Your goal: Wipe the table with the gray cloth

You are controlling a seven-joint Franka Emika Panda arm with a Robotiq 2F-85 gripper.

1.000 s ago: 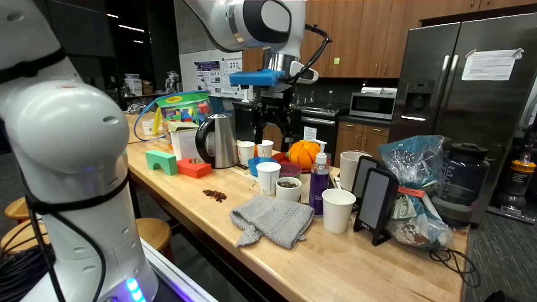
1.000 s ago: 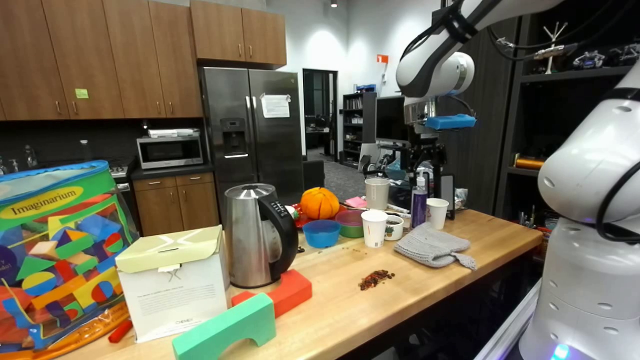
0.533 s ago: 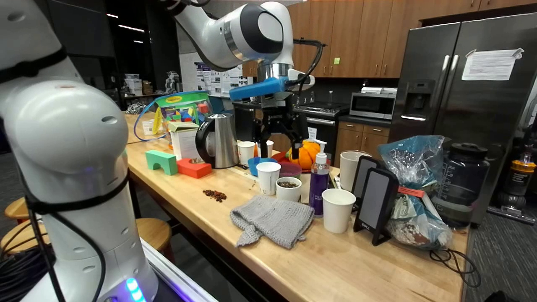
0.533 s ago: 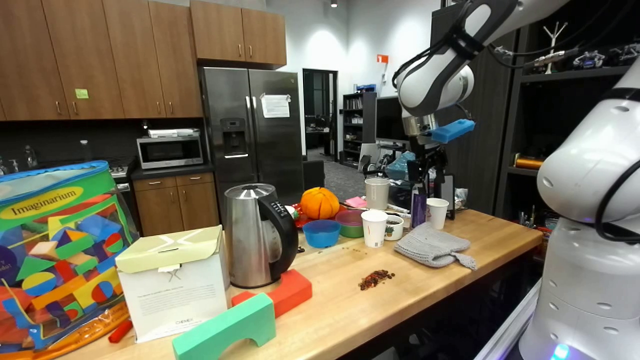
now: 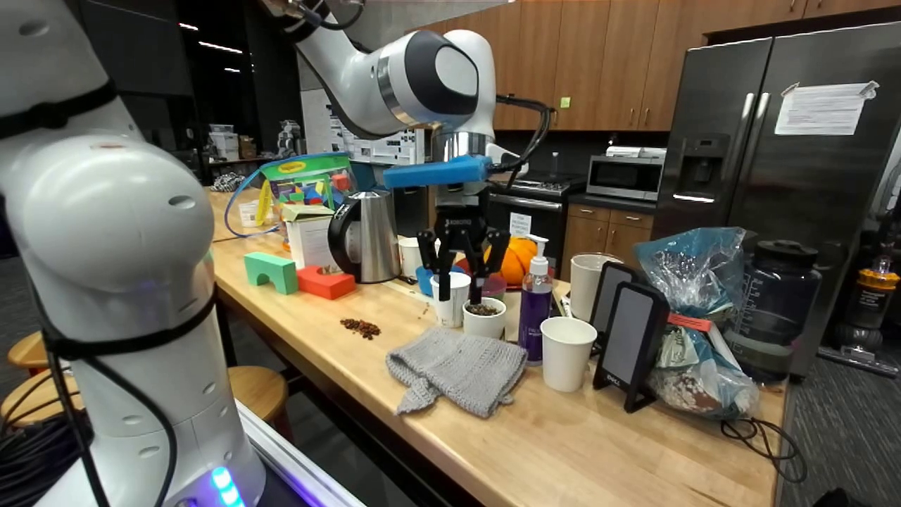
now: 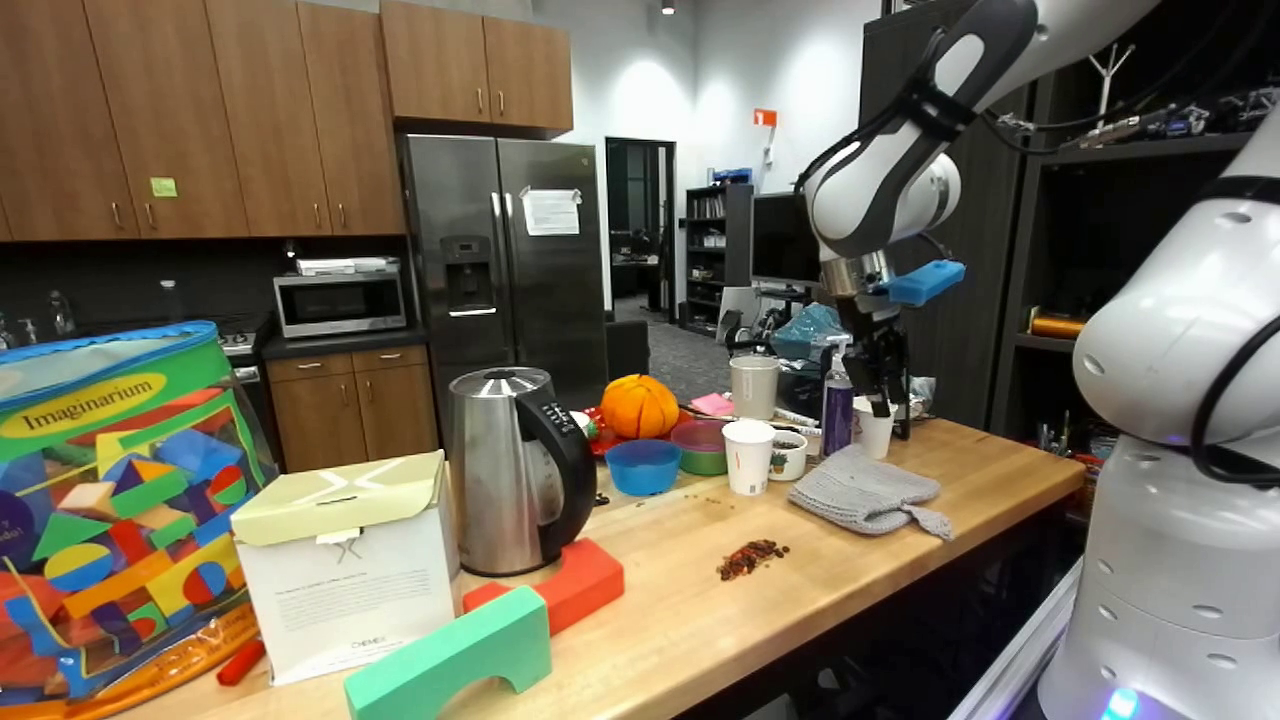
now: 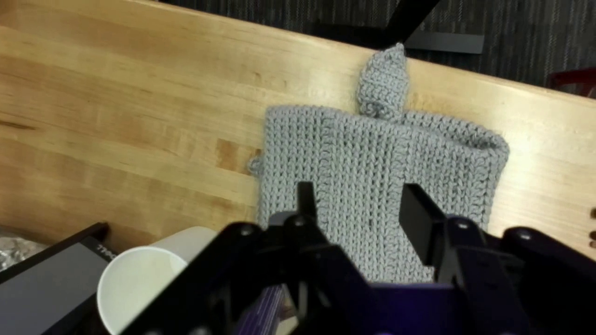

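The pincer has lowered, jaws partly spread above the gray cloth.

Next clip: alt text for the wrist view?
An open end effector hangs above a gray knitted cloth lying on a wooden table, the cloth's pointed flap reaching toward the table's edge. At lower left stand a white cup and part of a black-framed screen.

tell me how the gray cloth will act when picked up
The gray cloth will probably sag rather than hold its shape, given its folded, rumpled knit. Its bumpy texture should resist slipping. The pointed flap sticking out may dangle.
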